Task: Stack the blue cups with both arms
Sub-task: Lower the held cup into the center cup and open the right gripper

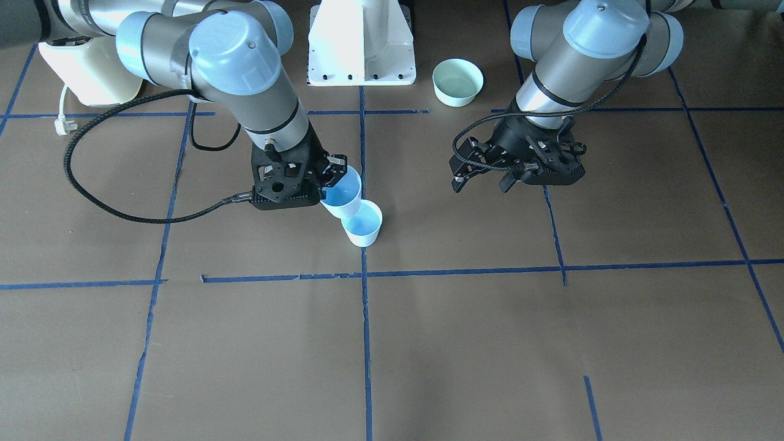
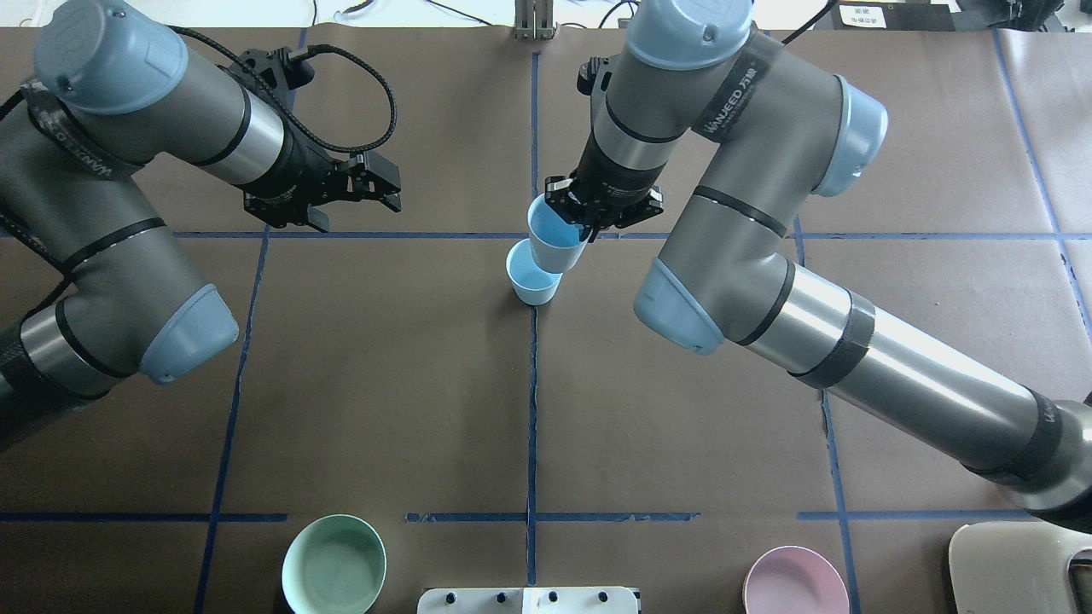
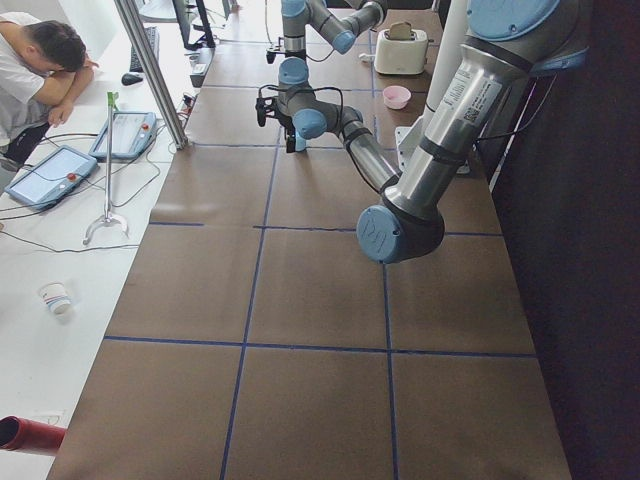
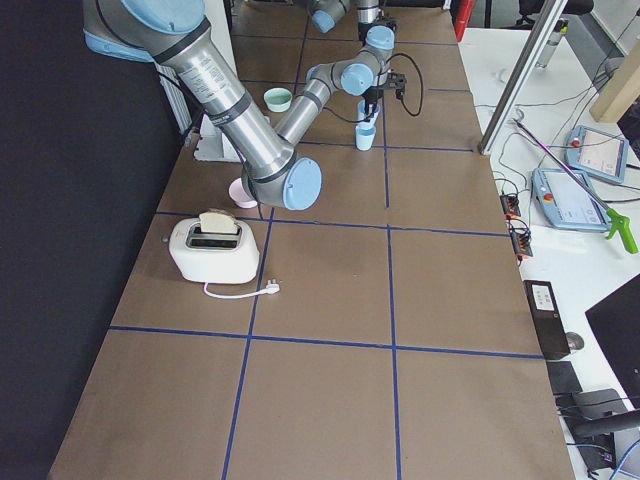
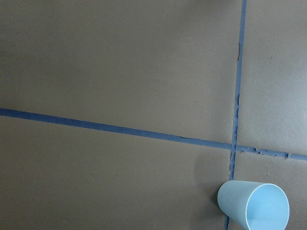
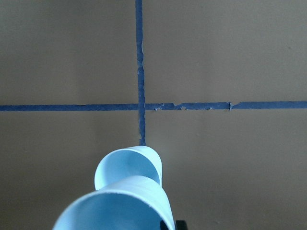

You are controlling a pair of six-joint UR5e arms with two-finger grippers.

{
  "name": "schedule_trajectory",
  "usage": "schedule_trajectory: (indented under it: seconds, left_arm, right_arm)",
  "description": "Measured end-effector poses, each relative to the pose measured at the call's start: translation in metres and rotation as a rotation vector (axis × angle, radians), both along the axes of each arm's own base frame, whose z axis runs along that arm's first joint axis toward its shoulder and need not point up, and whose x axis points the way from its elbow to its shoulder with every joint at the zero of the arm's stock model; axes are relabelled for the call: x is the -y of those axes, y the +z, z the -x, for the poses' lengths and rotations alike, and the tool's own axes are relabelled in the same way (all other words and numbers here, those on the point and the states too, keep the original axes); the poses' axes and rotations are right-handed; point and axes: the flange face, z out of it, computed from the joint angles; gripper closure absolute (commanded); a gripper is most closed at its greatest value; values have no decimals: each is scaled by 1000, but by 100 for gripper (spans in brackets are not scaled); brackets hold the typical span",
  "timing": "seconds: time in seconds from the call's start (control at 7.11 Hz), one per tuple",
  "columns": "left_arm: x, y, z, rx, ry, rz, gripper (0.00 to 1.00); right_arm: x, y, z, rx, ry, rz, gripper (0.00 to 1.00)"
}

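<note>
Right tool point(image 2: 587, 223): clamped on the rim of one blue cup point(image 2: 556, 240), with black fingers point(image 1: 331, 173) gripping the cup wall on the arm's side. That held cup is off the worktop point(image 2: 384, 384) and slightly tilted, mouth up. Its base sits at the mouth of the second blue cup point(image 2: 531, 280). We can't tell from any view whether the base has entered that cup or touches its rim; it's clearly not seated. In the right wrist view the held cup fills the bottom edge, with the second cup's rim just beyond it.

The second cup stands upright on the worktop, on the lengthwise blue tape line point(image 2: 532, 409), just beside a tape crossing.

Left tool point(image 2: 386, 188): fingers apart, nothing between them. It hangs above the worktop over the robot's left half, well apart from both cups. Its wrist view catches only the standing cup in the lower right corner, plus the tape crossing.

Along the robot's edge we see a mint-green bowl point(image 2: 333, 564) and a pink bowl point(image 2: 795, 582), either side of the white base plate point(image 2: 529, 599), both well apart from the cups. A white toaster point(image 4: 213, 248) is at the robot's right end.
</note>
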Motion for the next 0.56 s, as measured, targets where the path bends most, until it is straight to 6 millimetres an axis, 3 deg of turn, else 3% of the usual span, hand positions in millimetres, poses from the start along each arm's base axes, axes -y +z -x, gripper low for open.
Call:
schedule_trajectory:
  seconds: [0.56]
  left_arm:
    - [2, 1, 1, 3, -2, -4, 0]
  right_arm:
    - [-8, 0, 35, -35, 14, 18, 100]
